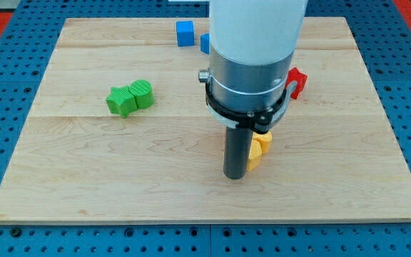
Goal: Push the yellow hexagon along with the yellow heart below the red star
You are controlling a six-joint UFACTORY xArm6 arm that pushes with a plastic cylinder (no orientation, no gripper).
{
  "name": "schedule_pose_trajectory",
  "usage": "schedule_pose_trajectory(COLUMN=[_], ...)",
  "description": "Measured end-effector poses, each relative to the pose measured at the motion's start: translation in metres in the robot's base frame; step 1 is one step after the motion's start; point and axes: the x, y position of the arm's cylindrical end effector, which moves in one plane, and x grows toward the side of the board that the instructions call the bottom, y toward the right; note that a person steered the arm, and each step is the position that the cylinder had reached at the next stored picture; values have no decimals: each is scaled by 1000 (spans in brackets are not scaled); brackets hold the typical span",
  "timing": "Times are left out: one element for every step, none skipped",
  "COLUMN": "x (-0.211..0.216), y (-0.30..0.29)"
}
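My tip (234, 175) rests on the board at the lower middle, touching the left side of a yellow block (258, 150). That yellow block is partly hidden behind the rod, so I cannot tell its shape or whether it is one block or two. A red block (297, 81) sits above it at the view's right, partly hidden by the arm's body; its shape is unclear.
Two green blocks (130, 97) touch each other at the left. A blue cube (185, 33) stands near the top edge, and another blue block (205, 43) peeks out beside the arm. The wooden board (84, 178) lies on a blue perforated table.
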Motion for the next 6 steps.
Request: schedule_pose_trajectory(x=[-12,-37,-59,-73,-80,-85], y=[4,55,94,108,110,117])
